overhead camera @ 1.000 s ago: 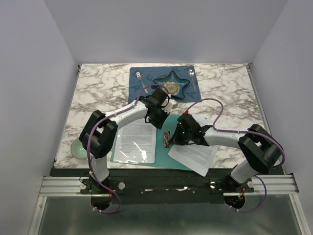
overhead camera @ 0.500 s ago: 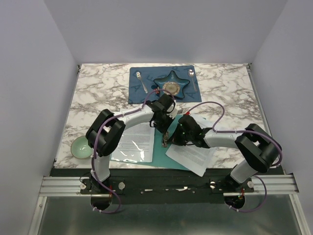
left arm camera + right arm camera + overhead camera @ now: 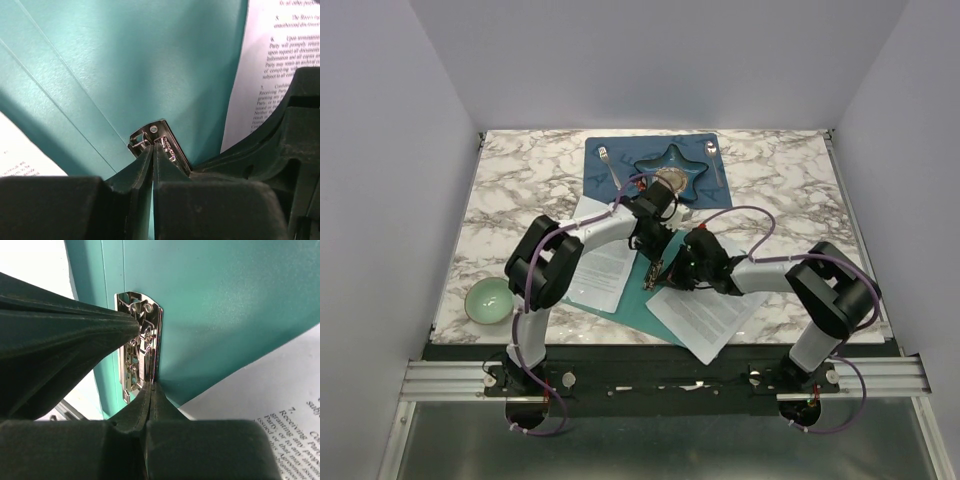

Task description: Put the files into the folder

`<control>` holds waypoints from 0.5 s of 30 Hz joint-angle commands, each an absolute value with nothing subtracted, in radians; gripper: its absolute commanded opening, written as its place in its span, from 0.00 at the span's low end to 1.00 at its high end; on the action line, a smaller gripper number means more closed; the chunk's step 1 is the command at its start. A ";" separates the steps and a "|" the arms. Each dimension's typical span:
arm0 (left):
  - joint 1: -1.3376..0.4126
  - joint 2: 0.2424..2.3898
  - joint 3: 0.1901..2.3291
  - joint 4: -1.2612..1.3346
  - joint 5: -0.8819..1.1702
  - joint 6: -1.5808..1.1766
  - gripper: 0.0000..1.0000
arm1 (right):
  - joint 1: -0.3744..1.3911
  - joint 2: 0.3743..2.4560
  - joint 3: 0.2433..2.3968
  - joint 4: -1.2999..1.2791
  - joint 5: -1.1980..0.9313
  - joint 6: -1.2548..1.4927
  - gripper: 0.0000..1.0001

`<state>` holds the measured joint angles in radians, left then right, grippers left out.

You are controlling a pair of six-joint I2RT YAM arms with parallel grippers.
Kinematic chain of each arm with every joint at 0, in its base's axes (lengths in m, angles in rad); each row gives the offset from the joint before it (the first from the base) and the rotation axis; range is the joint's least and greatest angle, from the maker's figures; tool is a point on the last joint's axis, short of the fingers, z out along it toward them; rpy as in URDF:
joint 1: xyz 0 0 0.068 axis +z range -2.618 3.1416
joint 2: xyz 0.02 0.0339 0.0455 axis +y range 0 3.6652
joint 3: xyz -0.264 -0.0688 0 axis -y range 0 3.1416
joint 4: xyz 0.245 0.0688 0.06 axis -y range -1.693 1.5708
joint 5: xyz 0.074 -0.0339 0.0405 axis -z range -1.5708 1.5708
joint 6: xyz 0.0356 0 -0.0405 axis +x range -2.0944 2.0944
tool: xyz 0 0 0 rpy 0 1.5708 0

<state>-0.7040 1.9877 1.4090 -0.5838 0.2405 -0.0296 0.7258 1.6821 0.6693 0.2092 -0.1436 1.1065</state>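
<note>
Folder (image 3: 640, 300) lies more askew than a second ago; left gripper (image 3: 152, 147) pinches clip (image 3: 161, 135), right gripper (image 3: 151, 385) closed tight at it.

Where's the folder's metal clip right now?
Top view, centre: the clip sits on the teal folder spine, between the two stacks of files, with the left tool and right tool at it.

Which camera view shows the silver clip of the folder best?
The right wrist view: the clip lies close, nearly whole, its wire springs plain. The left wrist view shows only one end; the top external view shows it tiny and partly hidden.
</note>
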 commanded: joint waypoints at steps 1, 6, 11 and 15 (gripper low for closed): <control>-0.661 2.017 1.482 -0.577 0.228 -0.037 0.12 | 0.678 1.784 0.629 0.031 -0.046 1.028 0.03; -0.647 1.938 1.497 -0.620 0.273 -0.041 0.20 | 0.618 1.793 0.634 0.028 -0.049 0.970 0.03; -0.630 1.820 1.439 -0.641 0.305 -0.041 0.65 | 0.604 1.789 0.643 0.012 -0.051 0.946 0.02; -0.618 1.749 1.335 -0.630 0.324 -0.017 0.68 | 0.604 1.796 0.652 0.008 -0.060 0.939 0.01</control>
